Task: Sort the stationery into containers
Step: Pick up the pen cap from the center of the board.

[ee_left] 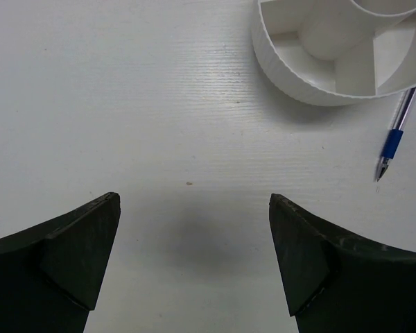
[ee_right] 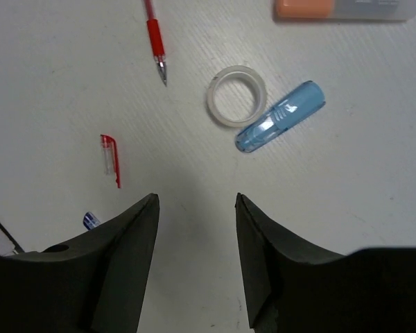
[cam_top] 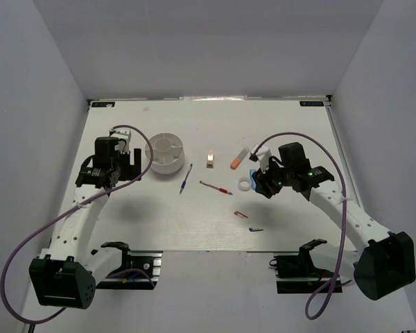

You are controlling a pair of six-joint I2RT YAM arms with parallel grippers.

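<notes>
White grained table (cam_top: 194, 222) inside pale grey walls (cam_top: 28, 104), perhaps a booth; left fingers (ee_left: 69, 263) and right fingers (ee_right: 118, 263) apart, empty.

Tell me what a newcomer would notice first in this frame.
The round white tub with its radial compartments stands out left of centre, beside the open left end effector; the compartments seen from the left wrist hold nothing. To its right, a blue pen, a red pen and a tan clip lie scattered loose. The open right end effector hovers near a white ring and a light-blue eraser.
</notes>
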